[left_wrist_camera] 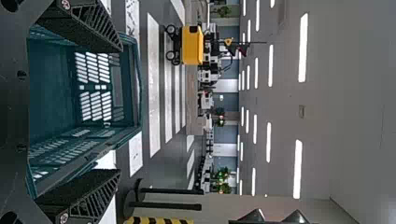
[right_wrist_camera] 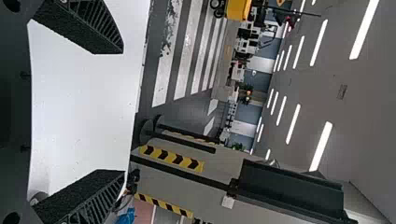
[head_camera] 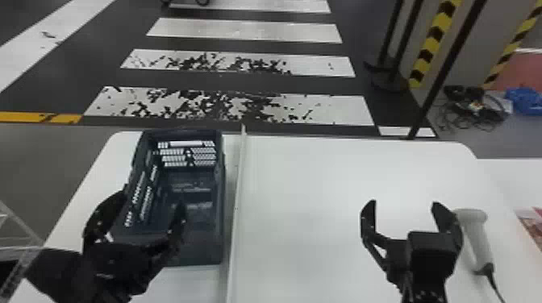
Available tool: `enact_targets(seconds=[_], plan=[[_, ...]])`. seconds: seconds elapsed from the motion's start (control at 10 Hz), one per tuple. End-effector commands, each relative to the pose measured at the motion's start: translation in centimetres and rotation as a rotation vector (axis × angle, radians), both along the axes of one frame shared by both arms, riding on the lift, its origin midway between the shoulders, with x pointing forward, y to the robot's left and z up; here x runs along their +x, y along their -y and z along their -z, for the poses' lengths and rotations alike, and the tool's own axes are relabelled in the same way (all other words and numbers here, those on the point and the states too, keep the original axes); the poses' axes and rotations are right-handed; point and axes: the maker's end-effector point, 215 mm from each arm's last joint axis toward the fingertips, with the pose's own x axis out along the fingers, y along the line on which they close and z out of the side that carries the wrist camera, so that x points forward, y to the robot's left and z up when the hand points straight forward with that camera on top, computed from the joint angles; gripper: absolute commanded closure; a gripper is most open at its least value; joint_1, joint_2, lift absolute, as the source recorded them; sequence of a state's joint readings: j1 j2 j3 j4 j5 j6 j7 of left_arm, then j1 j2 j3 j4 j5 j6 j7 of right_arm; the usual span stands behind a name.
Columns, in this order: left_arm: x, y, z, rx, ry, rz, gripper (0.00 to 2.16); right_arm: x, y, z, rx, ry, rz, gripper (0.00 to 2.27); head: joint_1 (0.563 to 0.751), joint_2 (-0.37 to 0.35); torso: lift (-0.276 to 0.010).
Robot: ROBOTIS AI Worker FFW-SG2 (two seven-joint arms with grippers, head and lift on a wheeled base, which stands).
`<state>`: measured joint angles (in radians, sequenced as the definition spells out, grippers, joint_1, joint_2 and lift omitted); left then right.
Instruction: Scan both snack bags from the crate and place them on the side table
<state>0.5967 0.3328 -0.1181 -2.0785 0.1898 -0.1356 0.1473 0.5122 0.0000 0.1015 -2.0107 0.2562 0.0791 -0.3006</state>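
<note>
Left gripper [head_camera: 153,198]: wide, fingers well apart, at 8 o'clock in the head view, over the near part of the crate [head_camera: 219,201]; one finger is near the 9 o'clock rim, the other over the inside.
Right gripper [head_camera: 403,202]: wide too, at 4 o'clock, over the white table [head_camera: 314,225].
Crate: at 8 o'clock, dark blue-green, upright, long side running away from the robot; slotted walls, faint pale streaks on the dim floor, too unclear to name.
Snack bags: a reddish patch [head_camera: 529,222] shows between 3 and 4 o'clock, cut by the view's edge; I cannot tell whether it is a bag.
Scanner [head_camera: 476,229]: pale, at 4 o'clock from the right gripper, near it; its black cord [head_camera: 493,282] runs off toward 5 o'clock.
Divider [head_camera: 237,209]: a thin white strip, just beside the crate on its 3 o'clock side.
Side table [head_camera: 508,177]: white, at 3 o'clock, next to the table.
Wire rack [head_camera: 16,249]: at 8 o'clock, by the view's edge.
Floor: white crossing stripes [head_camera: 246,32] at 12 o'clock; striped yellow-and-black pillar edges [head_camera: 431,44] near 2.
</note>
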Motion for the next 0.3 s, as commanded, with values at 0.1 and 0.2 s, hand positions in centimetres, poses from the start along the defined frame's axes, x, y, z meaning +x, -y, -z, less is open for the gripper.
enact_targets(seconds=[0.1, 0.2], plan=[[-0.11, -0.02, 0.21, 0.0, -0.005, 0.0, 0.08, 0.0, -0.08, -0.01, 0.001, 0.0, -0.001, 0.0, 0.695, -0.028, -0.098], [-0.11, -0.02, 0.12, -0.001, -0.002, 0.0, 0.08, 0.0, 0.01, -0.01, 0.001, 0.0, 0.001, 0.0, 0.695, -0.027, -0.098]])
